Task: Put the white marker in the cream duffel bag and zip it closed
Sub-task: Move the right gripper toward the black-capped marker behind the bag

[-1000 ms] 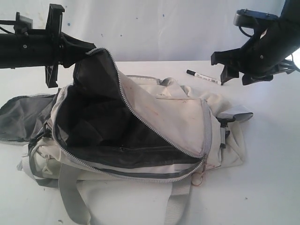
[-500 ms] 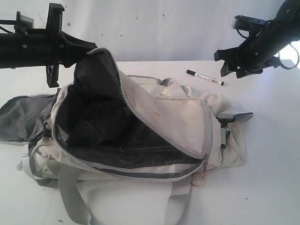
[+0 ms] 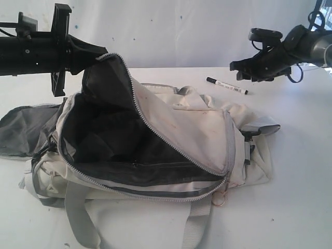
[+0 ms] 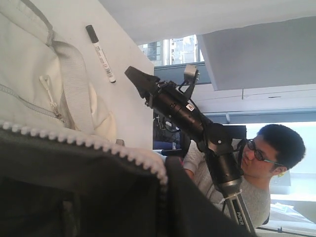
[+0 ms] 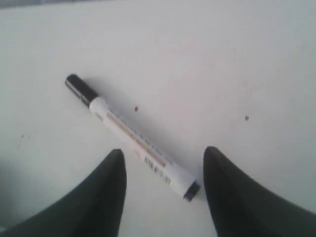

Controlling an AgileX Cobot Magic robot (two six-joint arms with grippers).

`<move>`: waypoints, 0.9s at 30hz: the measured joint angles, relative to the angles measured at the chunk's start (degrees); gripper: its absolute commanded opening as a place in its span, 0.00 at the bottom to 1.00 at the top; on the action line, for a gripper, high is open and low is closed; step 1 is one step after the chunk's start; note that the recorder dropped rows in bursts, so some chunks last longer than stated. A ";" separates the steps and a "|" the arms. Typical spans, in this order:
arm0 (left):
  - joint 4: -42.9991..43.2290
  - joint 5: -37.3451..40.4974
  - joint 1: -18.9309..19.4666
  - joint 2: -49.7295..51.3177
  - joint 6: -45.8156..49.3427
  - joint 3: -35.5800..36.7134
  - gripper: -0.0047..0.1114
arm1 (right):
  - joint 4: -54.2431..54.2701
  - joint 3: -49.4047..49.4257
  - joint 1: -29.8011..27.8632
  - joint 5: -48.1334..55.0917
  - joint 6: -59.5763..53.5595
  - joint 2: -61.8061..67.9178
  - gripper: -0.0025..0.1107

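Observation:
The cream duffel bag (image 3: 197, 129) lies on the white table with its zipper wide apart and the dark grey lining (image 3: 109, 135) exposed. My left gripper (image 3: 98, 54) is shut on the top of the raised flap and holds it up; in the left wrist view the zipper teeth (image 4: 98, 144) run across that flap. The white marker (image 3: 226, 86) with its black cap lies on the table behind the bag. My right gripper (image 3: 243, 71) hovers just above its right end, open. In the right wrist view the marker (image 5: 131, 133) lies between the dark fingertips (image 5: 106, 192), nearer the one on the right, untouched.
Grey webbing straps (image 3: 78, 212) trail toward the table's front edge. A grey end flap (image 3: 21, 129) spreads out at the bag's left. A zipper pull and buckle (image 3: 254, 132) stick out at its right end. A person (image 4: 266, 158) sits behind the table.
The right arm has swung down and left, turning its gripper over the marker's end. The left gripper and the bag have not moved.

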 measured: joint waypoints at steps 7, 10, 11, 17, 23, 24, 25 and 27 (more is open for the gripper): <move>0.00 0.00 0.00 0.00 0.00 0.00 0.04 | 6.75 -3.28 -0.10 -1.49 -10.48 3.39 0.42; 0.00 0.00 0.00 0.00 0.00 0.00 0.04 | 10.00 -3.28 -0.10 -1.25 -15.60 4.27 0.42; 0.00 0.00 0.00 0.00 0.00 0.00 0.04 | 10.35 -3.28 -0.10 -1.25 -16.30 4.41 0.42; 0.00 0.00 0.00 0.00 0.00 -0.13 0.04 | 11.32 -3.41 -0.10 -0.15 -17.99 5.49 0.42; 0.00 0.00 0.00 0.00 0.00 -0.13 0.04 | 11.17 -3.41 -0.10 1.10 -18.11 5.49 0.42; 0.00 0.00 0.00 0.00 0.00 -0.13 0.04 | 10.92 -3.41 -0.10 1.10 -18.11 5.49 0.42; 0.00 0.00 0.00 0.00 0.00 -0.13 0.04 | 10.37 -3.41 -0.10 1.10 -18.11 5.49 0.42; 0.00 0.00 0.00 0.00 0.00 -0.13 0.04 | 8.62 -3.41 -0.10 1.10 -18.11 5.49 0.42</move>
